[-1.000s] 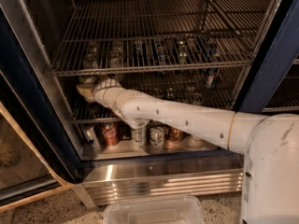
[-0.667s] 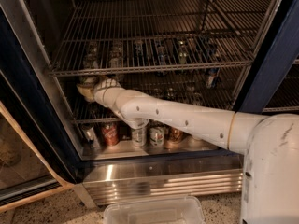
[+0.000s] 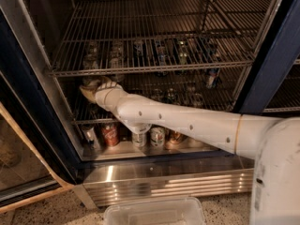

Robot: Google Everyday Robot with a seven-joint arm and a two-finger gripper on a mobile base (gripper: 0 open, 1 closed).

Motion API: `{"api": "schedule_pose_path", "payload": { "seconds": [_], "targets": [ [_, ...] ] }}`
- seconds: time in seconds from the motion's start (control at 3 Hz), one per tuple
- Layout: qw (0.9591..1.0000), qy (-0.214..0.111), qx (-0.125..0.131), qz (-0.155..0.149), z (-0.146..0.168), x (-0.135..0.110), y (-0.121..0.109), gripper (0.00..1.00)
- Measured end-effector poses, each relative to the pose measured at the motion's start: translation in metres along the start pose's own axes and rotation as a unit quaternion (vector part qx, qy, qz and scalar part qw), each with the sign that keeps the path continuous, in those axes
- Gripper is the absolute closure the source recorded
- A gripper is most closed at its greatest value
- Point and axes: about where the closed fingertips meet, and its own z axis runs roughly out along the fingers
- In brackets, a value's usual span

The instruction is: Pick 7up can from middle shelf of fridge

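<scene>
The fridge stands open, with a dark blue frame and wire racks. My white arm reaches in from the right, under the upper rack. My gripper is at the far left of the middle shelf, just above its wires. The wrist covers what is at the gripper's tip, so the 7up can is hidden there or too dim to pick out. Several other dim cans stand further right on the middle shelf.
The upper rack lies close above my wrist. Below the arm, a red can, two whitish cans and an orange-brown can stand on the fridge floor. A clear plastic bin sits on the floor in front.
</scene>
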Motion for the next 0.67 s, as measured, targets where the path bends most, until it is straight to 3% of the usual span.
{"api": "schedule_pose_path", "payload": {
  "seconds": [0.33, 0.67],
  "targets": [
    [0.9997, 0.012, 0.017, -0.010, -0.035, -0.005, 0.010, 1.00],
    [0.9993, 0.031, 0.015, -0.014, -0.065, -0.009, 0.036, 1.00]
  ]
}}
